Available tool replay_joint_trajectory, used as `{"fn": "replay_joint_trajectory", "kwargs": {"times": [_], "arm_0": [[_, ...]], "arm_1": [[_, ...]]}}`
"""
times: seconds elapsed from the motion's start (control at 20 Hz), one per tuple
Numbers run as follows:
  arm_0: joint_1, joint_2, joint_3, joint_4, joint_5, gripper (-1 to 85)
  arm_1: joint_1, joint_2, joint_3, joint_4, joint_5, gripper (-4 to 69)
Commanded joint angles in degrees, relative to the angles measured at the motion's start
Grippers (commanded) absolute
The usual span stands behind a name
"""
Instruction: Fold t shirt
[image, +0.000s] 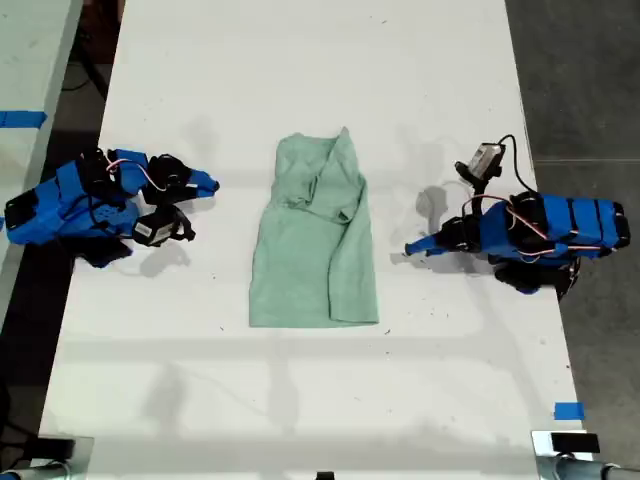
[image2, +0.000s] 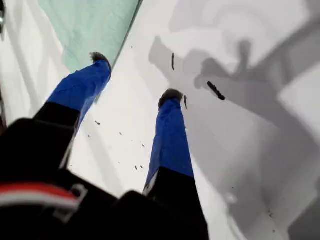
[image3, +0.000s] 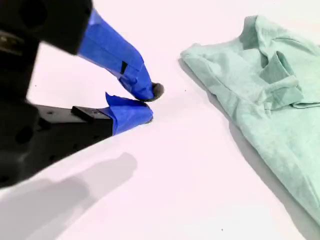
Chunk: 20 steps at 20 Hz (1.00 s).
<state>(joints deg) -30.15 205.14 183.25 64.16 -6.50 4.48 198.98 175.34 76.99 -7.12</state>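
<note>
Both of my grippers hover above the white table (image: 300, 70), holding nothing. On the exterior view's right, my first gripper (image2: 135, 75) has its jaws spread, one tip close by the t shirt's (image: 315, 240) edge. On that view's left, my second gripper (image3: 150, 105) is nearly closed, well apart from the bunched narrower end. The shirt lies between them, partly folded. I judge the main risk is pinching one layer only, dragging the cloth sideways and undoing the fold.
</note>
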Motion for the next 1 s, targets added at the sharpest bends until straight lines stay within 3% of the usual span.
{"fn": "replay_joint_trajectory", "kwargs": {"times": [0.0, 0.15, 0.25, 0.3, 0.45, 0.55, 0.7, 0.95], "arm_0": [[1.49, 0.35, 0.62, -0.97, 0.0, 1.9], [1.76, 0.35, 0.62, -0.97, 0.0, 3.8], [1.85, 0.35, 0.62, -0.97, 0.0, 5.8], [1.85, 0.35, 0.62, -0.97, 0.09, 5.9], [6.33, 0.35, 0.62, -0.97, -0.35, 1.7], [9.49, 0.35, 0.53, -0.97, -0.53, -0.1], [12.74, 0.35, 0.53, -0.97, -0.18, -0.1], [11.43, 0.35, 0.62, -0.97, -0.09, -0.1]], "arm_1": [[1.49, 1.14, 2.37, 0.0, -4.75, 19.7], [-0.44, 1.23, 2.37, 0.0, -9.05, 18.7], [-0.62, 1.23, 2.37, 0.0, -23.64, 18.6], [-0.62, 1.23, 2.37, 0.0, -27.51, 18.4], [-0.97, 1.23, 2.37, -0.09, -21.36, 17.4], [-0.79, 1.23, 2.37, -0.09, -35.68, 17.3], [-0.88, 1.32, 2.37, 0.0, -36.39, 15.9], [-0.88, 1.32, 2.37, 0.0, -36.39, 14.8]]}}
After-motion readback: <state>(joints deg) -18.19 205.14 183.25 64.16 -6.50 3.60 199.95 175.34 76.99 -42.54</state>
